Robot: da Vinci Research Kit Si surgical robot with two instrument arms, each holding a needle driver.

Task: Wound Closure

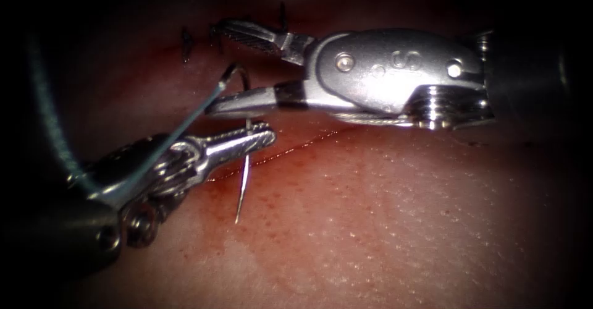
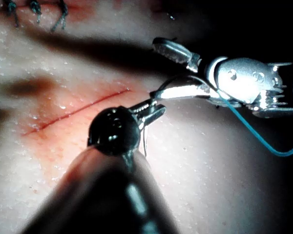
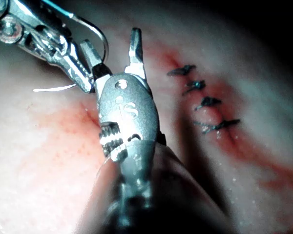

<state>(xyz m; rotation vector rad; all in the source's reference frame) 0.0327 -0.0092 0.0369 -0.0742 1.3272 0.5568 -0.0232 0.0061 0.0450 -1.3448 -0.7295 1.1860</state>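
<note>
Clamped on the needle partway along its curve, the left tool sits at the lower left of the endoscope frame. The needle's long axis runs nearly vertical, its sharp tip pointing down over the tissue, free of it, and its thread end hooking upward. Just above, the right tool holds nothing, its jaws spread wide, the lower one beside that hooked end. Farther back lie dark stitches.

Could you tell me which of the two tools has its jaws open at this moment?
The right arm's tool, entering from the picture's right, has its jaws spread wide and holds nothing. The left arm's tool is shut on the needle, gripped mid-curve above the tissue.
</note>
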